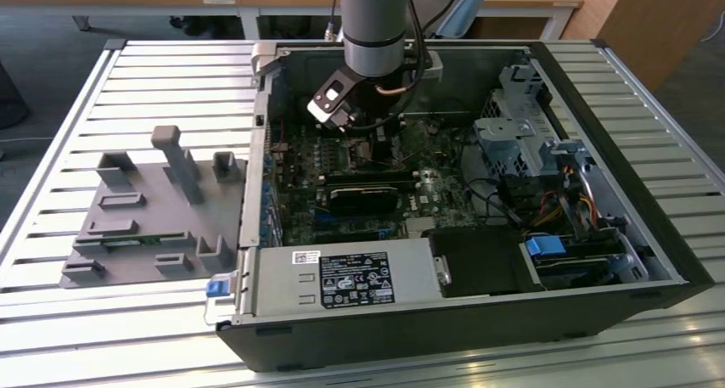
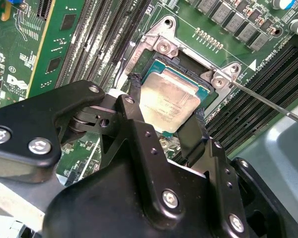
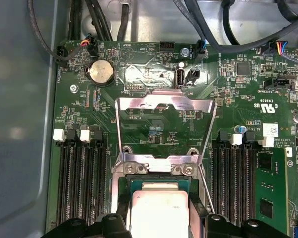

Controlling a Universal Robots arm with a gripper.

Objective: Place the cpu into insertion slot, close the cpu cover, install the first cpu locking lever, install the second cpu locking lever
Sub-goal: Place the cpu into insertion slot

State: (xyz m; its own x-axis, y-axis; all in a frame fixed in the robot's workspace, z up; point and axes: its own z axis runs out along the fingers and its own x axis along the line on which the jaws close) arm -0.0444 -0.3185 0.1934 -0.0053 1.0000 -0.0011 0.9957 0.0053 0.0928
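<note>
**Second wrist view.** The gripper (image 2: 167, 101) body covers the near part of the cpu (image 2: 164, 89) and of the slot (image 2: 188, 60). The lever (image 2: 268, 101) runs out past the picture edge. Contact between gripper and cpu cannot be determined.

**First wrist view.** The cpu is cut off by the picture edge.

**Exterior view.** The arm (image 1: 374, 23) is cut off at 12 o'clock from the case (image 1: 453, 328). Its lower end stands in front of the board's middle, and what lies behind cannot be told. The table (image 1: 68, 320) is cut off at 3, 6 and 9 o'clock. Details of the grey fixture (image 1: 148, 210), at 9 o'clock from the case, are too small to identify.
</note>
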